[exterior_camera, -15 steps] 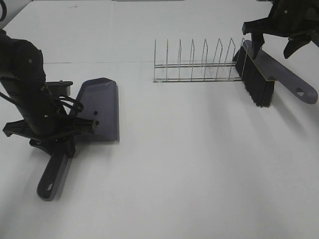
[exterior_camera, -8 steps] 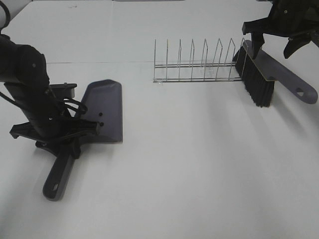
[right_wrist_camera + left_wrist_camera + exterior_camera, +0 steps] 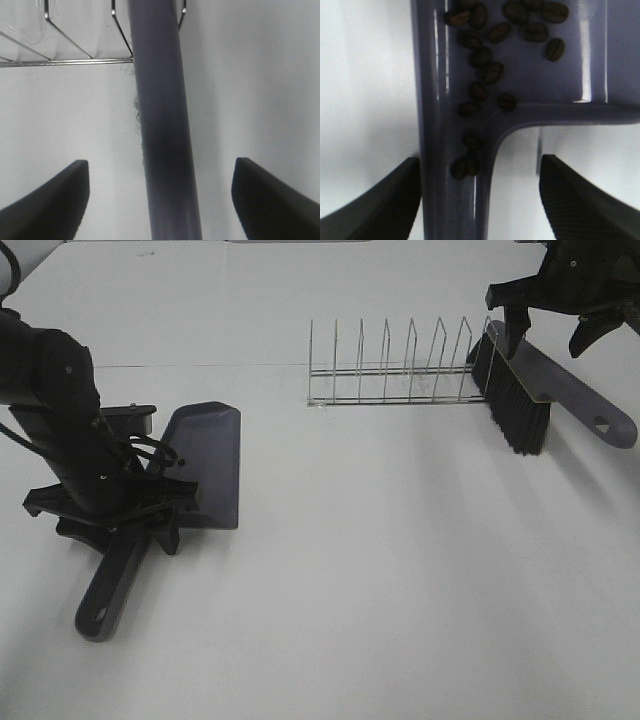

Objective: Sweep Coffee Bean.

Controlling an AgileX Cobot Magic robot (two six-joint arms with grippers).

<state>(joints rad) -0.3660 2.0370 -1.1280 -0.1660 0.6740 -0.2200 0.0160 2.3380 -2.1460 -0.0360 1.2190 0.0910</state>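
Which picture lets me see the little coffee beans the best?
The left wrist view. There the coffee beans show up close as dark ovals lying in the grey dustpan, some down in its handle channel. In the exterior high view the dustpan is visible, but the beans are hidden behind the left gripper. The right wrist view shows none.

No lettering, label, brand mark or number could be read anywhere — not on the dustpan (image 3: 205,465), the brush (image 3: 545,390) or the tabletop (image 3: 400,570).
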